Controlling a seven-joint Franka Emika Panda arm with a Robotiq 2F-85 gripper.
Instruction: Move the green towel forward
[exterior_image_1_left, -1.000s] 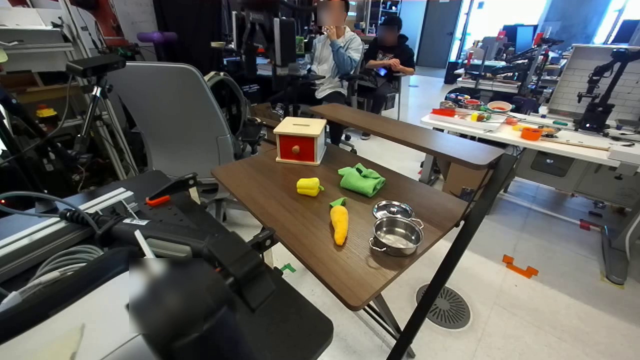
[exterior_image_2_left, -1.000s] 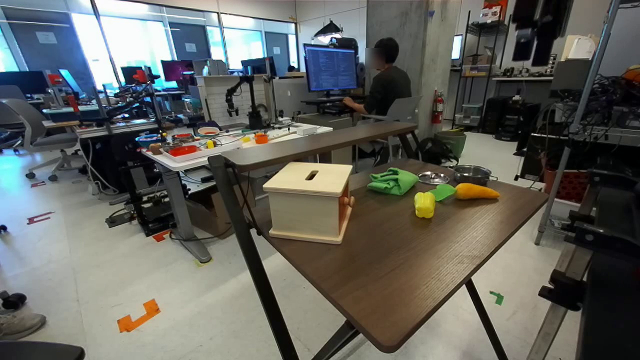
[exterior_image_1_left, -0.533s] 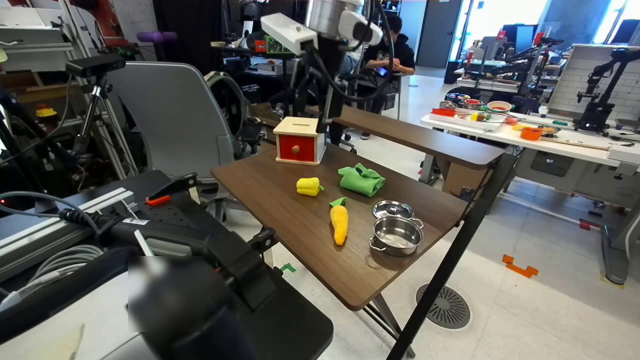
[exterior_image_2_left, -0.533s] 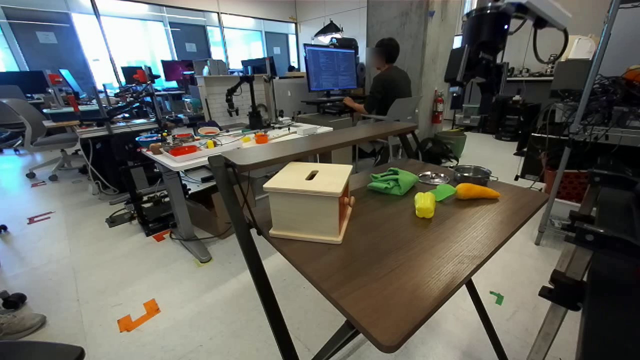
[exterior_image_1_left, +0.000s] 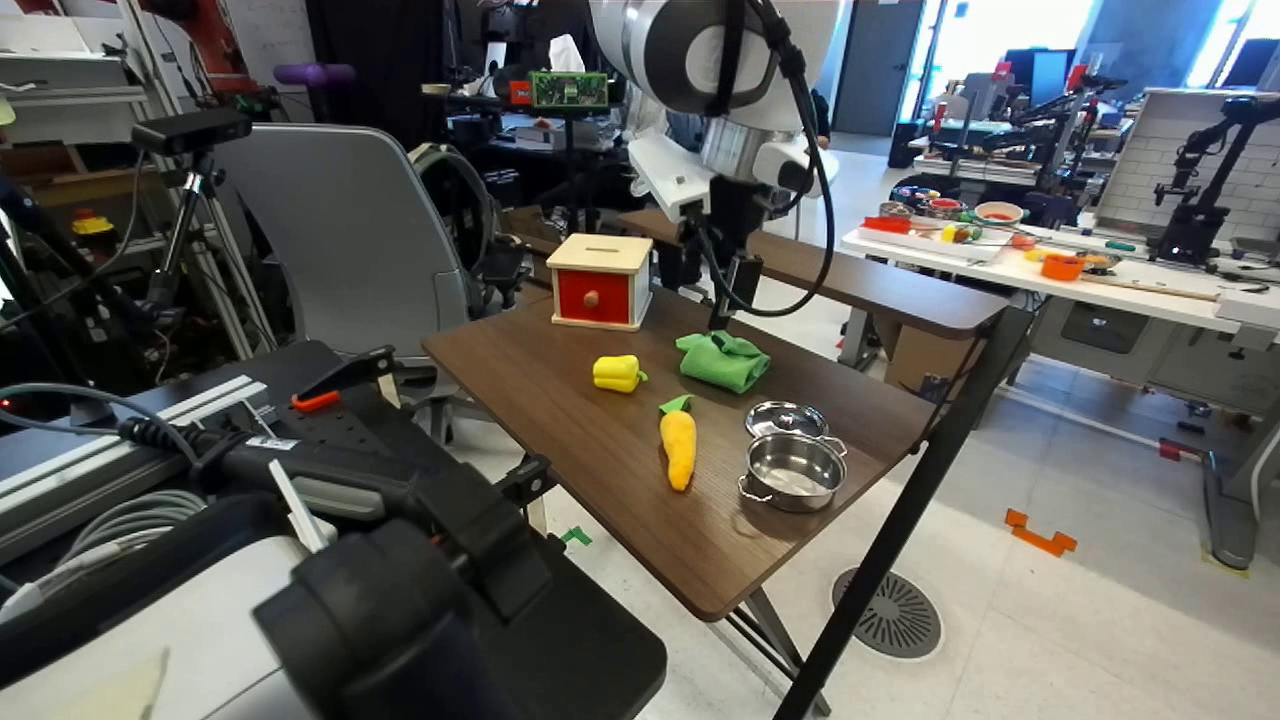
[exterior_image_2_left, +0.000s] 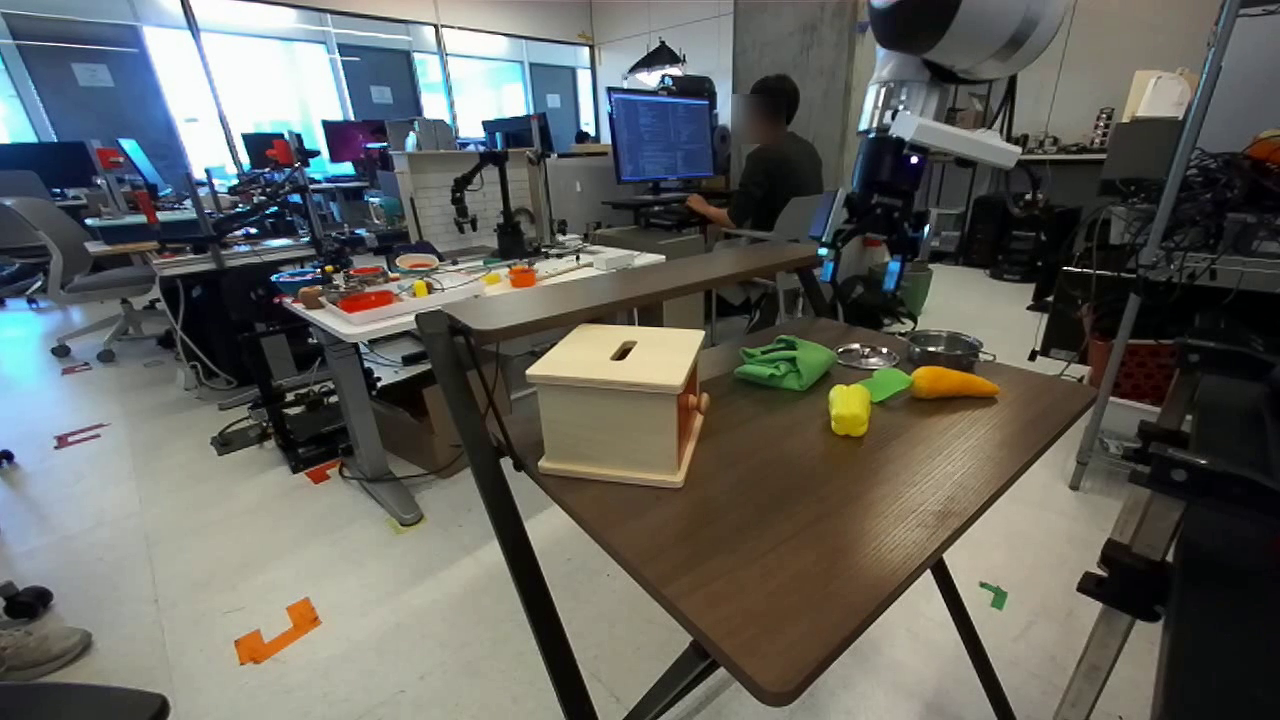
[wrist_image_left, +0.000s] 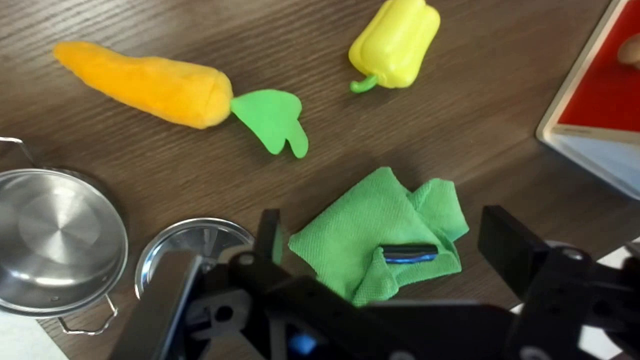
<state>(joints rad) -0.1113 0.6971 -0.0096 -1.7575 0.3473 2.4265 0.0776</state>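
Leftmost in the wrist view, one shiny steel pot (wrist_image_left: 60, 235); then one plush orange carrot (wrist_image_left: 150, 87), one round metal lid (wrist_image_left: 185, 242), one folded, textured green towel (wrist_image_left: 370, 225) — on the wood-grain table (wrist_image_left: 490, 75), long axis sideways, a corner pointing up — framed by the gripper (wrist_image_left: 387, 237), spread wide, gripping nothing; one glossy yellow pepper (wrist_image_left: 397, 45); one red-fronted box (wrist_image_left: 600, 95).

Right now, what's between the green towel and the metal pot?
A metal lid lies between the green towel and the metal pot: it shows in both exterior views and, partly hidden, in the wrist view.
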